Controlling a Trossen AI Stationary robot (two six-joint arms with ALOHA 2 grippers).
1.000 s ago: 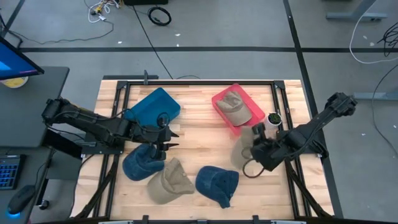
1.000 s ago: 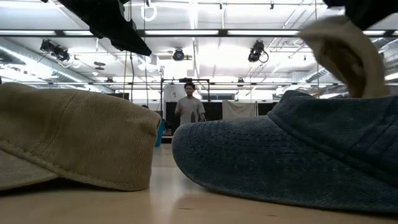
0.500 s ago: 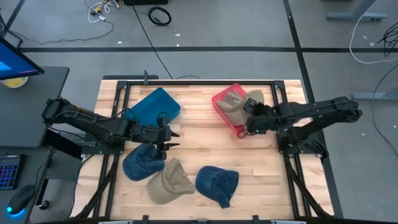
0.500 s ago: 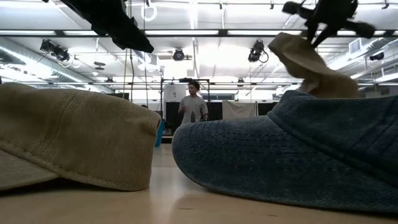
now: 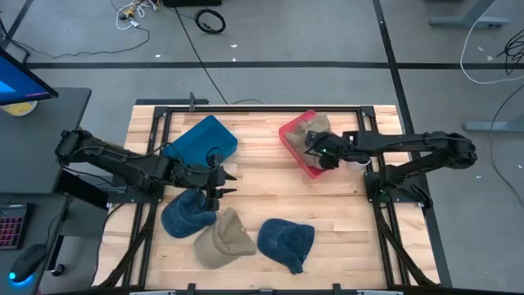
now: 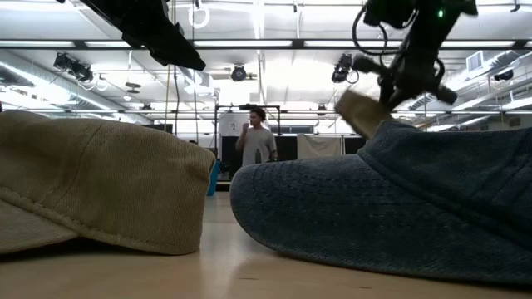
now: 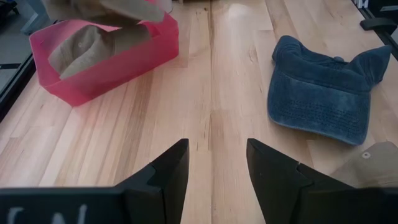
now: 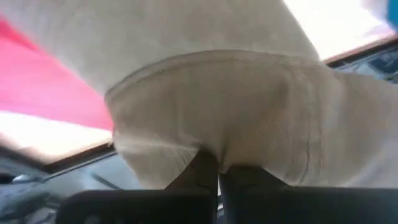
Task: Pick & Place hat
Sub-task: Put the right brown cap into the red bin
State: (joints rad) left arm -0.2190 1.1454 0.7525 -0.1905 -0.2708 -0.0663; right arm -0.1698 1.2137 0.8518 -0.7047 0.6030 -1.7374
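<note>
The wooden table (image 5: 262, 184) carries a red bin (image 5: 296, 152) at its far right. Over that bin hangs the right gripper (image 5: 321, 152), its fingers clamped on a tan hat (image 8: 211, 106); the bin sits directly beneath, so release looks like the next call. Left gripper (image 7: 212, 165) hovers near the blue hat (image 5: 187, 215) at left, fingers apart, empty.

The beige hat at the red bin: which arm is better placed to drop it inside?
The right. Its gripper is shut on the beige hat directly over the red bin. The left gripper is open and empty, near the blue hat, far from the bin.
</note>
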